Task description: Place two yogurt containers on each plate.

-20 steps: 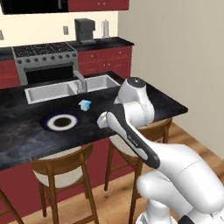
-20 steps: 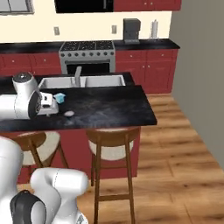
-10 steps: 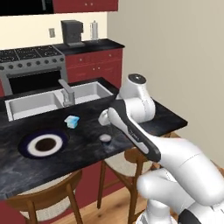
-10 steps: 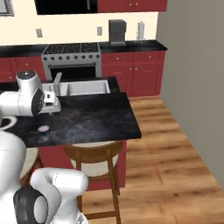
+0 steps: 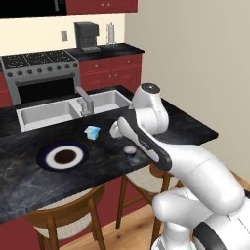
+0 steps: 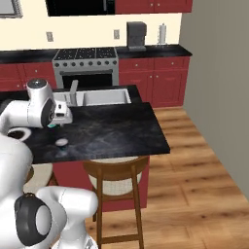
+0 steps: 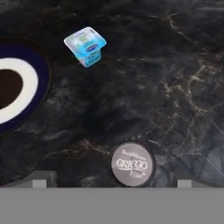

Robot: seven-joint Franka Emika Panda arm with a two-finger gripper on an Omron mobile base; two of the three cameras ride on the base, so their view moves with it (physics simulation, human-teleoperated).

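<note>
A light-blue yogurt container (image 7: 86,45) with a white top sits on the black counter, just beside the dark navy plate (image 7: 17,87) with its white ring. In the left base view the same cup (image 5: 92,132) stands right of and behind the plate (image 5: 63,156). A second small round cup with a grey lid reading GRIEGO (image 7: 132,163) stands near the counter's front edge (image 5: 129,150). My gripper (image 7: 113,181) hovers above this round cup, open, with nothing between its fingers. The hand (image 5: 116,130) hangs over the counter right above the round cup.
A double sink (image 5: 49,113) with a faucet (image 5: 84,100) lies behind the plate. Stove (image 5: 41,73) and coffee machine (image 5: 86,35) stand along the back wall. Wooden stools (image 6: 116,177) sit under the counter's front edge. The counter ends to the right (image 6: 158,131).
The whole picture has shifted because the base drove, so plate and cups now show closer. The jaws have spread a little wider. Nothing on the counter has moved.
</note>
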